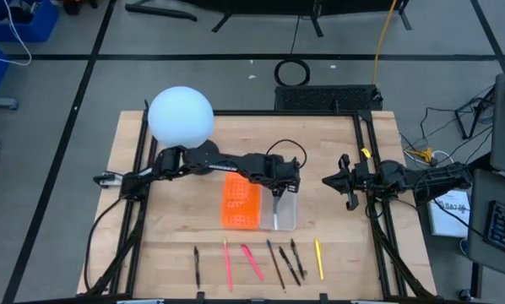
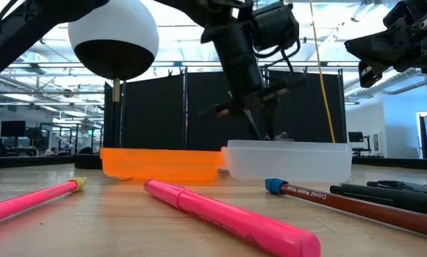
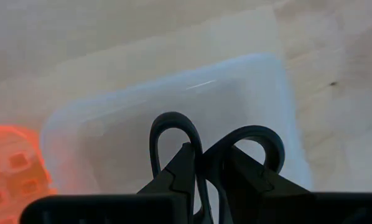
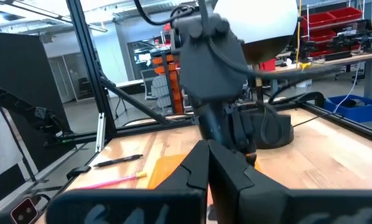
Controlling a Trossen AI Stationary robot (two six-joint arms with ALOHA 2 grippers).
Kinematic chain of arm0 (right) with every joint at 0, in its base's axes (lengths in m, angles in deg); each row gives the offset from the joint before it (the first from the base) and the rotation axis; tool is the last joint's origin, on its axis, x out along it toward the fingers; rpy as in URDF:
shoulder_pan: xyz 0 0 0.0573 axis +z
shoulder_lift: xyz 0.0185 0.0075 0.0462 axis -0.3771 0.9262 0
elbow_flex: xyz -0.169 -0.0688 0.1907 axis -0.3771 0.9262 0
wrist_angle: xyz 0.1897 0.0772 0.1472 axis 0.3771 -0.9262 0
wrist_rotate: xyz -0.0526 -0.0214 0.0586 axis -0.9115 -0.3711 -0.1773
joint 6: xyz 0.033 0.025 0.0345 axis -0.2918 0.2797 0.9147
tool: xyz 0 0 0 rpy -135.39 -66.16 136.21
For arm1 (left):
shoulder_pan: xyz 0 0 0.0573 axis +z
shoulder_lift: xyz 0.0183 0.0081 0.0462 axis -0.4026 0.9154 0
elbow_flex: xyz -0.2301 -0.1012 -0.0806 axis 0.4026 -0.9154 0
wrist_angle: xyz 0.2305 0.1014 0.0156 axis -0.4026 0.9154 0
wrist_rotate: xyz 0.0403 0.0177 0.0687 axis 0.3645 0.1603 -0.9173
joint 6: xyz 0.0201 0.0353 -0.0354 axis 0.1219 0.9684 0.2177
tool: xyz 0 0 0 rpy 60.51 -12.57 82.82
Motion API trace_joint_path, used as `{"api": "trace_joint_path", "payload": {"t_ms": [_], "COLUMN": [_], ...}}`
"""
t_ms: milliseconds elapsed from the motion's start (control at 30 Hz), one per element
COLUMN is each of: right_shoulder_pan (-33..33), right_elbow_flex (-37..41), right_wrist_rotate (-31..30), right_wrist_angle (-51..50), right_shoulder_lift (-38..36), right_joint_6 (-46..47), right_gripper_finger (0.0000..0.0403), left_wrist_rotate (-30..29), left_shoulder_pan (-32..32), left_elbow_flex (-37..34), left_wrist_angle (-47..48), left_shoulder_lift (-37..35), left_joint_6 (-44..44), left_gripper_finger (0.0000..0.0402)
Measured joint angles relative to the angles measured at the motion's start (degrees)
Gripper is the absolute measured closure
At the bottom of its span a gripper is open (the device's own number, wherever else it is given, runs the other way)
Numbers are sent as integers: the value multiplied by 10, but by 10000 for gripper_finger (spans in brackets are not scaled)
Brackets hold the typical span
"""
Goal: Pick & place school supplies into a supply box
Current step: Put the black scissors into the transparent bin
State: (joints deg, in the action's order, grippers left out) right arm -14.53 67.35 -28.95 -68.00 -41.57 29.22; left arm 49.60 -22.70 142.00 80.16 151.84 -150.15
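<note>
scissors (image 3: 198,152) clamped in left fingers (image 3: 173,177), over tray (image 3: 248,81)

The left arm is stretching across the bench (image 1: 160,224), its hand (image 1: 279,191) holding scissors (image 3: 214,149) over the clear tray (image 1: 285,211) and blocking access from above. The white globe lamp (image 1: 181,116) is crowding the far-left corner. Bare bench lies between the tray and the row of pens (image 1: 257,262).

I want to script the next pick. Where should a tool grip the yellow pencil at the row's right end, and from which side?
Grip the yellow pencil at mid-shaft, coming straight down with the jaws across its width. It lies flat on the table, thin, with a gap to the dark pens beside it.
</note>
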Motion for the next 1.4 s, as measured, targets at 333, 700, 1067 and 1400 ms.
{"api": "trace_joint_path", "payload": {"t_ms": [333,700,1067,1400], "right_shoulder_pan": [0,0,0,0], "right_elbow_flex": [0,0,0,0], "right_wrist_rotate": [0,1,1,1], "right_wrist_angle": [2,2,2,2], "right_shoulder_lift": [2,2,2,2], "right_joint_6": [0,0,0,0], "right_gripper_finger": [403,403,403,403], "left_wrist_rotate": [-8,-56,-100,-100], "left_shoulder_pan": [-7,-20,-23,-25], "left_elbow_flex": [1,0,-49,-76], "left_wrist_angle": [-2,19,27,-20], "left_shoulder_lift": [18,17,16,13], "left_joint_6": [-15,-56,-88,-75], "left_gripper_finger": [341,341,341,322]}}
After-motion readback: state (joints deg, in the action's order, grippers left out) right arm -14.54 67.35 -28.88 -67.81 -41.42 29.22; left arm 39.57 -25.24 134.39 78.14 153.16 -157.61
